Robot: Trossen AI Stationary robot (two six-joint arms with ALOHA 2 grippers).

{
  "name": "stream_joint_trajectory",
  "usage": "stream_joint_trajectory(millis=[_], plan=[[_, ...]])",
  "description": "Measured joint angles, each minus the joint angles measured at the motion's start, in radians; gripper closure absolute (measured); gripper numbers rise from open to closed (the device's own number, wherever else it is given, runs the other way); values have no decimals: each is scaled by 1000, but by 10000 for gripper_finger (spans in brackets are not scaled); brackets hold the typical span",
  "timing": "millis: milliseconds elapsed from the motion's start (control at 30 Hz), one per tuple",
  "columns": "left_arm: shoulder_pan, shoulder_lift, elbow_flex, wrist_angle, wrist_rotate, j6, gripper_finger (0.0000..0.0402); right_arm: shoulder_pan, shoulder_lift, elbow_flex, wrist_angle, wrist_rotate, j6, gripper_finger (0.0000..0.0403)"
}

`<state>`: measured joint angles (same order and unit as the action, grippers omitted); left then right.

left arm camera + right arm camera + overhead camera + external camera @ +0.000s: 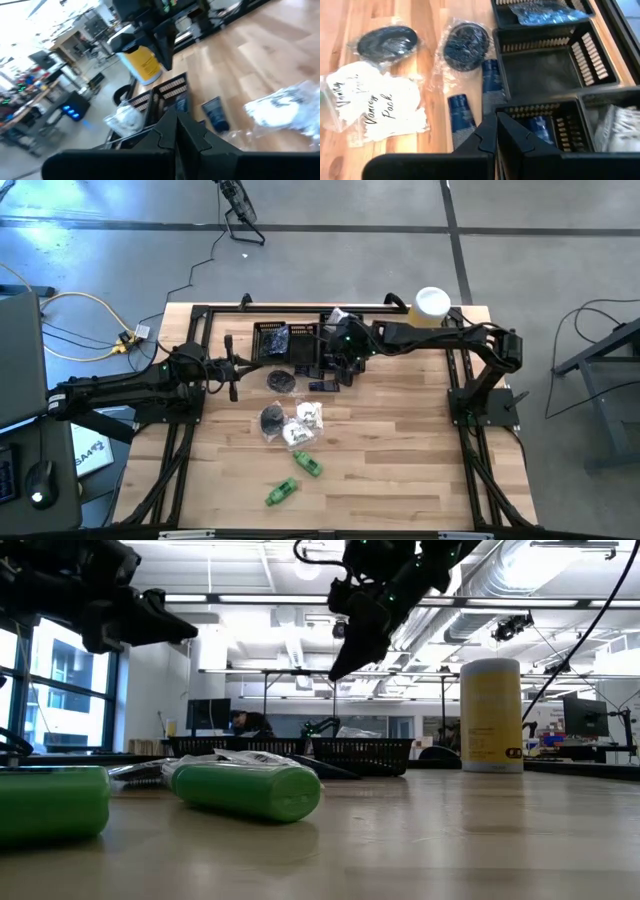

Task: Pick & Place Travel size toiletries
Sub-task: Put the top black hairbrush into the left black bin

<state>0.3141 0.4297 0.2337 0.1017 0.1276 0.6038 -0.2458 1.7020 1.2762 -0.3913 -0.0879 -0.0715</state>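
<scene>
The toiletries lie mid-table: two green tubes (306, 464) (281, 492), white sachets (375, 107), two bagged round black pieces (387, 42) (465, 45) and two navy tubes (461, 114) (491, 85). More packets lie in the black mesh trays (555, 65): a navy one (540, 125), a white one (620, 125) and a bluish crinkly one (545, 12). My right gripper (496, 120) hangs shut with nothing between its fingers, slanting down above the trays' near edge (345, 660). My left gripper (176, 117) is shut and level, in the air at the table's left (232, 370).
A large yellow cylinder with a white lid (432, 305) stands at the far right behind the trays. The middle tray compartment (550, 70) holds nothing. A black frame (200, 315) runs along the table's edges. Bare wood lies near and right of the green tubes.
</scene>
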Motion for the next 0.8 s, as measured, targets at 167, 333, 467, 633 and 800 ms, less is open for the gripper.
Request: stream_joint_trajectory(millis=[167, 333, 467, 633, 800], plan=[[0, 0, 1, 0, 26, -49, 402, 27, 0, 0, 8, -1, -3, 398], [0, 0, 1, 0, 54, -62, 402, 45, 1, 0, 6, -1, -3, 398], [0, 0, 1, 4, 53, -85, 402, 51, 1, 0, -16, 1, -1, 400], [0, 0, 1, -1, 41, -141, 402, 27, 1, 0, -57, 8, 3, 400], [0, 2, 1, -24, 38, -145, 402, 0, -5, 0, -62, 7, -8, 400]])
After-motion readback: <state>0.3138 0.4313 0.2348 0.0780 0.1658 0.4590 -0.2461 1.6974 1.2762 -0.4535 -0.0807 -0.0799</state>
